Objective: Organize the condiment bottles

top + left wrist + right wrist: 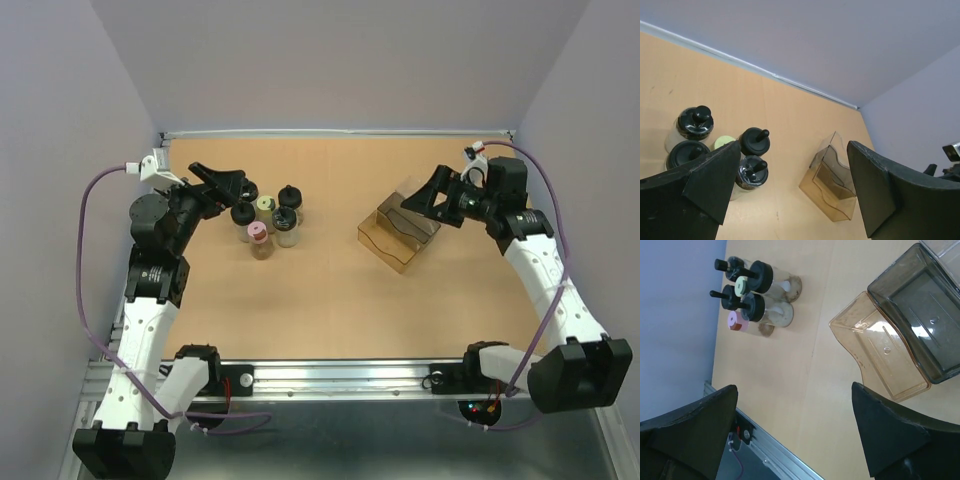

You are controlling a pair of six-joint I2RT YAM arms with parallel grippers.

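Left gripper [794, 150] gaped wide, empty, just beside the condiment bottles [286, 222], approx. six, hard to count, clustered upright on the table [320, 310]; right gripper [795, 390] likewise gaped near the amber box [398, 238].

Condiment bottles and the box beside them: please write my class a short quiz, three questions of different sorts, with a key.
1. True or false: the pink-capped bottle stands outside the amber box.
2. How many bottles have black caps? A two, B four, C six.
3. Fill in: both arms' jaws are ____.
Key: 1 true; 2 B; 3 open.
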